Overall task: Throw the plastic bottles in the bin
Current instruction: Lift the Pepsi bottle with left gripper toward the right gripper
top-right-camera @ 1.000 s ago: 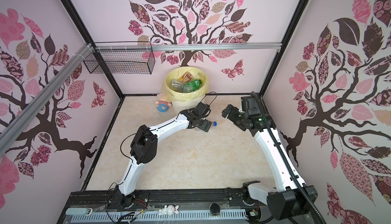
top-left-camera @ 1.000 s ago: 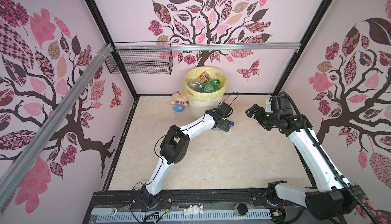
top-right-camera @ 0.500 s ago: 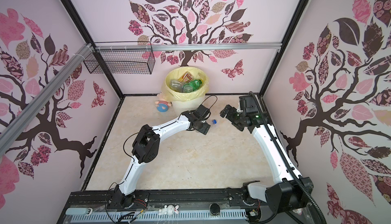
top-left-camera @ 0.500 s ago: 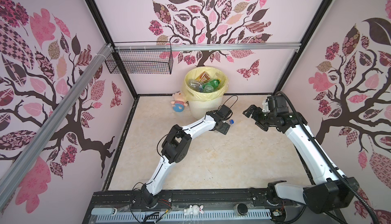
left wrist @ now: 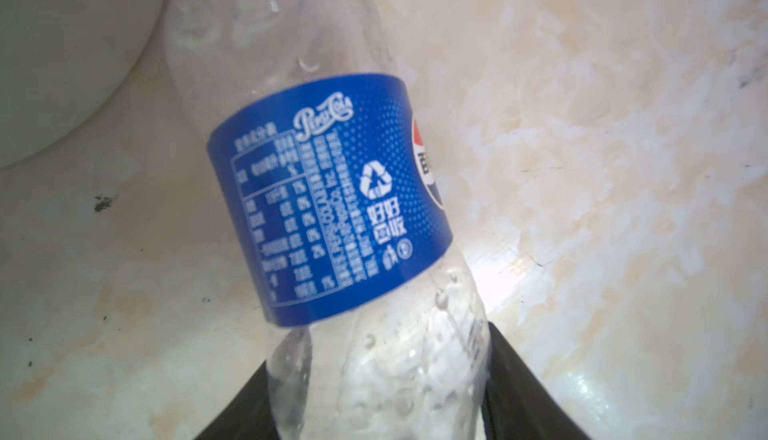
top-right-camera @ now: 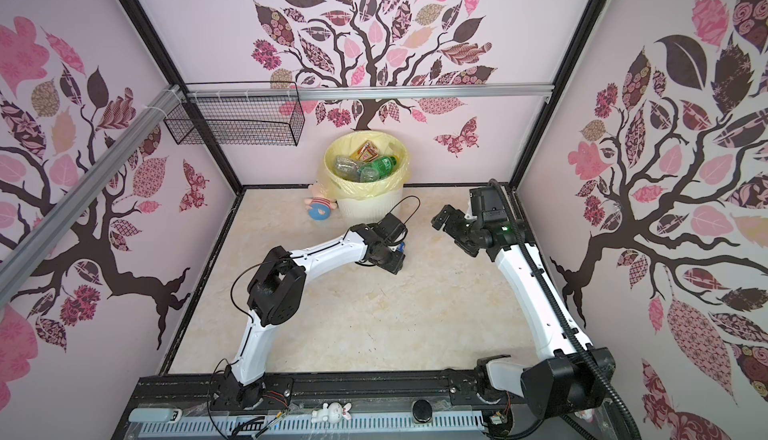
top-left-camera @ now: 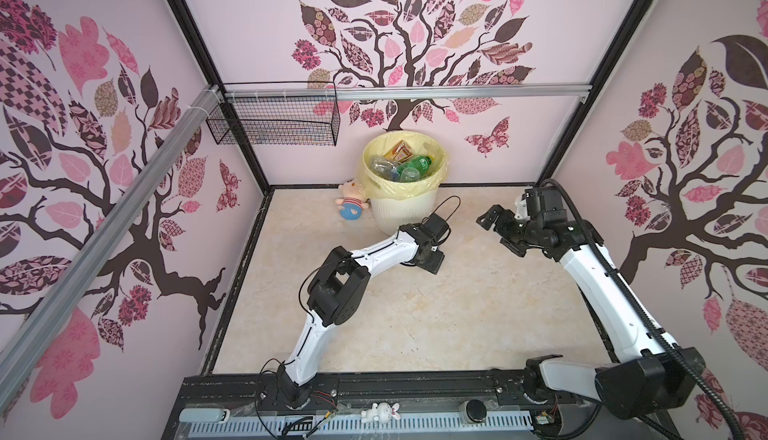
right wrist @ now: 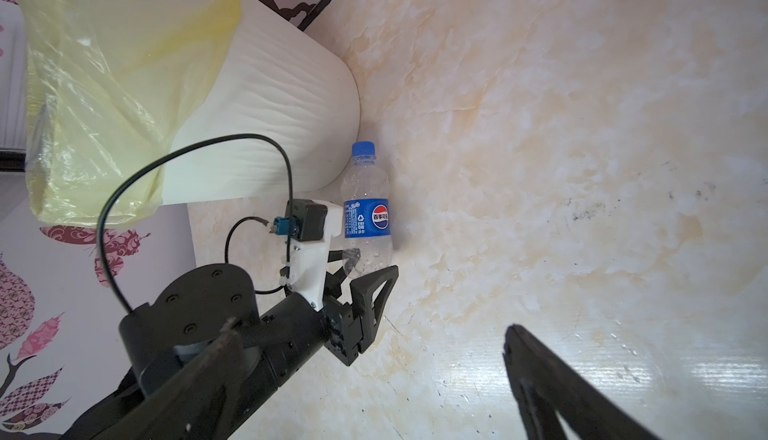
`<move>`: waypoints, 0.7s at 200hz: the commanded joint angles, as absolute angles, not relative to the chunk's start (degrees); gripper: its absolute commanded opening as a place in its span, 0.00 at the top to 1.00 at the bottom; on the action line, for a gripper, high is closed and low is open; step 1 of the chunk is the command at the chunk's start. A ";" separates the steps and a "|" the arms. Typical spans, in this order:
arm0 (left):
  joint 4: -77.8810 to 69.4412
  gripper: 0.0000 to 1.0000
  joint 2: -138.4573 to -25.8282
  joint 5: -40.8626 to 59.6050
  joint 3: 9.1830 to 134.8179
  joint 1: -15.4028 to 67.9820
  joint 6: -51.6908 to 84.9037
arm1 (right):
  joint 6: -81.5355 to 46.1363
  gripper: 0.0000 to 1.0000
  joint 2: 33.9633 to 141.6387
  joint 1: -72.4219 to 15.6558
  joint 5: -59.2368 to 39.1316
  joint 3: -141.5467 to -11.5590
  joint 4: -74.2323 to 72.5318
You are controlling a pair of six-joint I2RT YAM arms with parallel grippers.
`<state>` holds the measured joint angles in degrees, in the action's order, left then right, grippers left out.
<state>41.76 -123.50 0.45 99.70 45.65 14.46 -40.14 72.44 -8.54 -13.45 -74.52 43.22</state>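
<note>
A clear plastic bottle (left wrist: pixel 332 209) with a blue Pepsi label and blue cap lies on the floor (right wrist: pixel 368 217) against the foot of the bin (right wrist: pixel 282 97). My left gripper (left wrist: pixel 380 359) is closing on its lower body, a black finger to each side (right wrist: pixel 361 267). In both top views the gripper (top-left-camera: pixel 432 257) (top-right-camera: pixel 395 261) covers the bottle, and only a bit of blue peeks out in the right one. The cream bin (top-left-camera: pixel 403 213) (top-right-camera: pixel 365 205), lined with a yellow bag, holds several bottles (top-left-camera: pixel 409 167). My right gripper (top-left-camera: pixel 496 236) (top-right-camera: pixel 451 234) (right wrist: pixel 372 329) hangs open and empty to the right.
A pink-and-blue plush doll (top-left-camera: pixel 351 205) lies left of the bin. A black wire basket (top-left-camera: pixel 274 126) hangs on the back-left wall rail. A small white rabbit figure (top-left-camera: pixel 380 413) sits on the front rail. Patterned walls close in three sides.
My left gripper has slid further over the bottle and its jaws have narrowed from wide open onto it. The right arm has barely moved.
</note>
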 commanded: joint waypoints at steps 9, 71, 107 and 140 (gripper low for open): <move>39.42 0.43 -117.49 4.19 94.31 46.14 18.37 | -40.73 0.00 71.28 -8.10 -14.67 -74.66 41.39; 33.89 0.45 -104.70 13.05 84.65 45.84 22.40 | -42.08 0.00 70.74 -8.09 -15.35 -71.72 39.82; 30.25 0.44 -98.79 18.54 80.76 45.19 26.79 | -42.46 0.00 71.02 -9.42 -16.61 -70.68 37.83; 29.50 0.44 -94.50 22.47 78.72 44.50 29.33 | -42.87 0.00 71.44 -12.53 -19.79 -71.21 34.96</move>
